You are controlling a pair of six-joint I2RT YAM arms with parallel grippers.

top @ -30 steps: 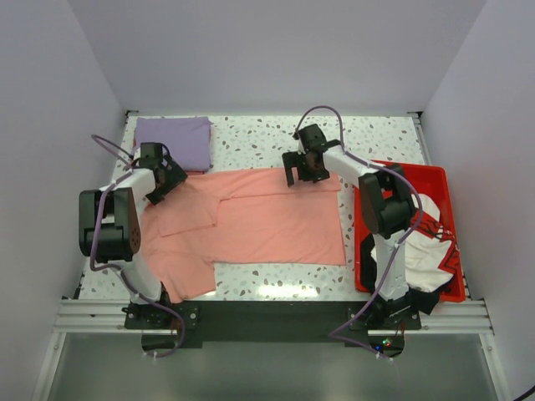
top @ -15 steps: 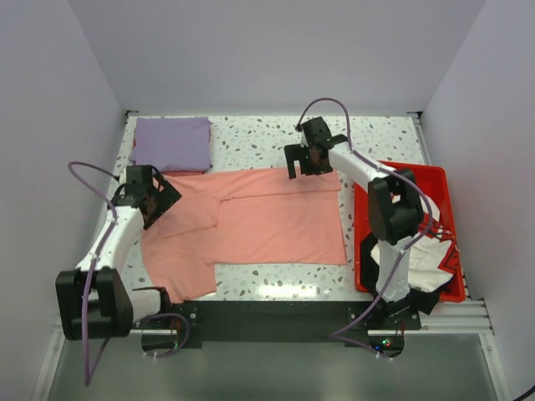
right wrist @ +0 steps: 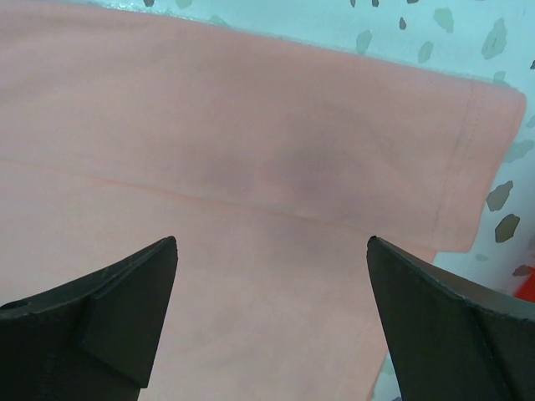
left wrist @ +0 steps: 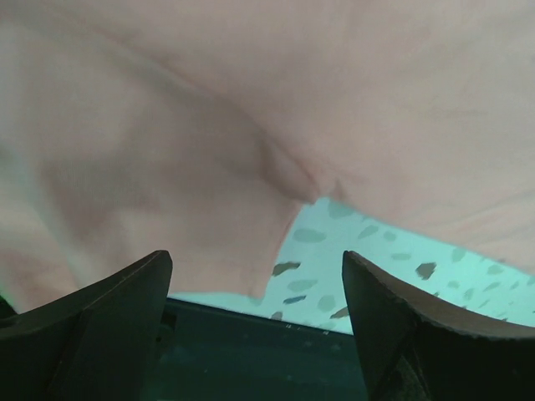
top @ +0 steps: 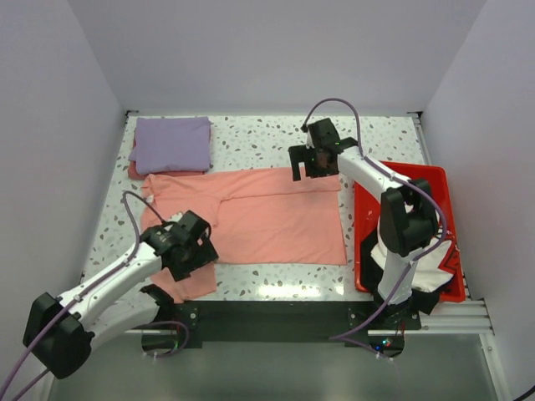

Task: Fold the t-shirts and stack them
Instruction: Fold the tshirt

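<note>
**Top external view.** A salmon-pink t-shirt (top: 276,221) lies flat across the middle of the speckled bench (top: 251,138). Its long axis runs left to right, with the sleeve end to the left and the straight hem to the right. One sleeve reaches toward the near edge, and a strip along the far edge is folded over. A lavender t-shirt (top: 171,144) sits folded at the far left corner. A sliver of reddish cloth shows under its near left edge; what it is cannot be told. The red tray (top: 447,180) stands at the right, holding a white t-shirt (top: 428,255) with red markings too small to read. The right arm covers part of the tray's contents. The left claw (top: 194,253) is over the near left part of the salmon shirt, which it partly hides. The right claw (top: 312,171) is over the far right fold.

**Left wrist view.** The left claw (left wrist: 255,267) is released, fingers spread wide with nothing between them. Salmon cloth fills the view, blurred. Its edge gives way to bench surface at the lower right.

**Right wrist view.** The right claw (right wrist: 272,246) is released, fingers wide apart above the folded strip. The stitched hem lies to the right. A red corner of the tray (right wrist: 527,288) is cut off by the picture's edge.
</note>
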